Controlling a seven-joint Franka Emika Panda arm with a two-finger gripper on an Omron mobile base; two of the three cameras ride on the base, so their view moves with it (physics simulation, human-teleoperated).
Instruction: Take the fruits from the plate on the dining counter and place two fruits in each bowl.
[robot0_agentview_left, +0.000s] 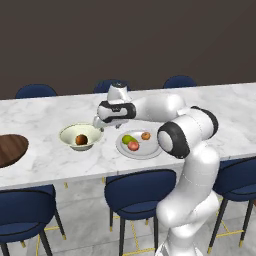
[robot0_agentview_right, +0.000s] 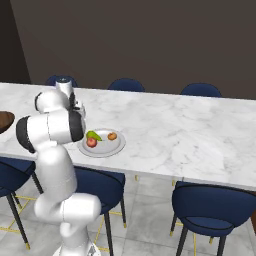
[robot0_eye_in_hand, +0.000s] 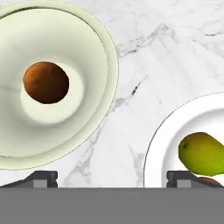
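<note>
Your pincer (robot0_eye_in_hand: 112, 178) hangs spread wide with nothing between its tips, above the bare marble between the cream bowl (robot0_eye_in_hand: 94, 109) and the plate (robot0_eye_in_hand: 155, 144). In the hand view you see 1 dark tip low beside the bowl's rim and the other low over the plate's edge, neither touching fruit. From the left base view you find the pincer (robot0_agentview_left: 98, 122) just above the bowl's right rim, at the end of the arm that reaches leftward over the plate.

Nearest the seated side of the tabletop (robot0_agentview_left: 50, 160), you have the plate (robot0_agentview_left: 122, 148) with 3 fruits on it: the red-pink fruit (robot0_agentview_left: 133, 145) in front, the green-yellow fruit (robot0_agentview_left: 128, 139) touching it behind, and the small orange fruit (robot0_agentview_left: 145, 135) a little apart to the right. Beside the plate, to its left, the cream bowl (robot0_agentview_left: 67, 136) holds 1 orange-brown fruit (robot0_agentview_left: 81, 139), which rests at the bottom of the bowl, slightly off centre in the hand view (robot0_eye_in_hand: 46, 82).

Further left, you see the dark wooden bowl (robot0_agentview_left: 10, 149) at the frame's edge, well apart from the other 2 dishes; you cannot tell from here what lies in it.

Beyond the tabletop stand blue chairs (robot0_agentview_left: 36, 91) along the far side.
</note>
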